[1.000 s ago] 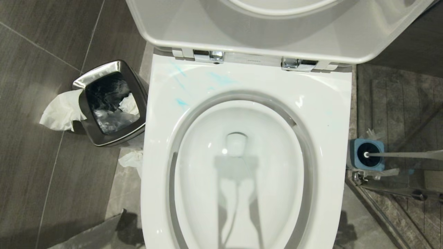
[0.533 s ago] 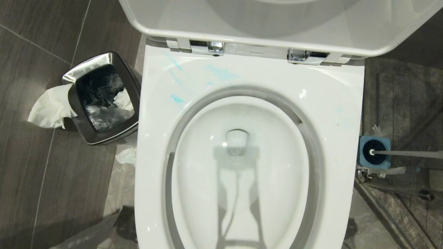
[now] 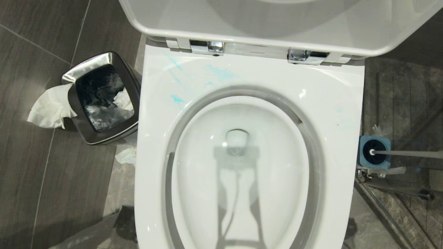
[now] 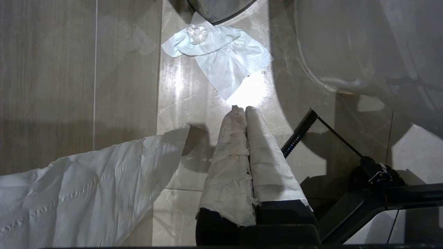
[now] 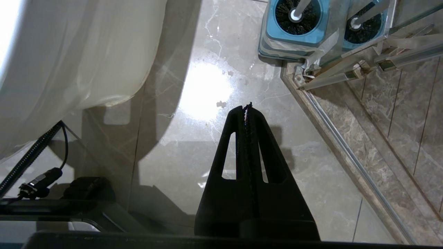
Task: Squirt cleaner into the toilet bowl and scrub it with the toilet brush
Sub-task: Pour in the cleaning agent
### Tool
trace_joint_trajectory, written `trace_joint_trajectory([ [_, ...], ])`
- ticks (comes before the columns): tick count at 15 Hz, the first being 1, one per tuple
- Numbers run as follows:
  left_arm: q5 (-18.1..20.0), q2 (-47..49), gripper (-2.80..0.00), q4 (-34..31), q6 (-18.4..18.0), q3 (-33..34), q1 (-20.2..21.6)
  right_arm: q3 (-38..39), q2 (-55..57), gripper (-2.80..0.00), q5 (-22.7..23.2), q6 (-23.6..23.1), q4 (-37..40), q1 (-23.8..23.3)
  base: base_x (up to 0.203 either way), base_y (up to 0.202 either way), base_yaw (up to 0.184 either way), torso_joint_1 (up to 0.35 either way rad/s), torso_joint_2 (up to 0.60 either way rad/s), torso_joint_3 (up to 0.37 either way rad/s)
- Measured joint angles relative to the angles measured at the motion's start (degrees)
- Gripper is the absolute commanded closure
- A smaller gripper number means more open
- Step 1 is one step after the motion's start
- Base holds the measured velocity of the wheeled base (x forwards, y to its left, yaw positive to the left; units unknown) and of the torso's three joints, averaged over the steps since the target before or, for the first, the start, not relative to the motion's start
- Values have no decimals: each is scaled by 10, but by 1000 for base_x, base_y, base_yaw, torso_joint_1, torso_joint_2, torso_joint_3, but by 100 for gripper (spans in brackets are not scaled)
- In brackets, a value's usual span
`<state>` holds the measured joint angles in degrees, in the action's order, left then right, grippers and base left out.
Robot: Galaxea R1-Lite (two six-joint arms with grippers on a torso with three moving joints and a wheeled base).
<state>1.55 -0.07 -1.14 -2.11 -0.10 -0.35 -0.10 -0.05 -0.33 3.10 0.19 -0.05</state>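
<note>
Hanging parked with jaws pressed together and empty, the black right gripper (image 5: 246, 108) pointed floorward, the slim white-handled toilet brush (image 5: 298, 8) in its blue square holder (image 5: 294, 26) ahead; the tape-wrapped left gripper (image 4: 242, 109) likewise.

A bathroom is showing here: a white toilet bowl (image 3: 249, 166) is sitting on grey floor tiles (image 3: 31, 52), with a chrome waste bin (image 3: 102, 98) and a toilet brush (image 3: 401, 152) standing beside it.

A shiny metal waste bin (image 3: 104, 100) stands on the dark floor tiles (image 3: 31, 166). White tissue (image 3: 48, 107) hangs over the bin's side. Another crumpled tissue (image 3: 127, 155) lies on the floor just beside the bin.
</note>
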Motion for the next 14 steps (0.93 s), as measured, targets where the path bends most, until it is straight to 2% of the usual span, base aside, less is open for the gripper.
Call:
trace_joint_trajectory([
  [3,0,0,0,0,0,0,0,-7,1,0,-5,-1,15,0,0,0,0,0,0,0],
  [7,0,0,0,0,0,0,0,-102,51,0,-12,9,151,0,0,0,0,0,0,0],
  [11,0,0,0,0,0,0,0,-226,261,0,-11,28,181,0,0,0,0,0,0,0],
  [14,0,0,0,0,0,0,0,-300,473,0,-7,25,104,-1,0,0,0,0,0,0],
])
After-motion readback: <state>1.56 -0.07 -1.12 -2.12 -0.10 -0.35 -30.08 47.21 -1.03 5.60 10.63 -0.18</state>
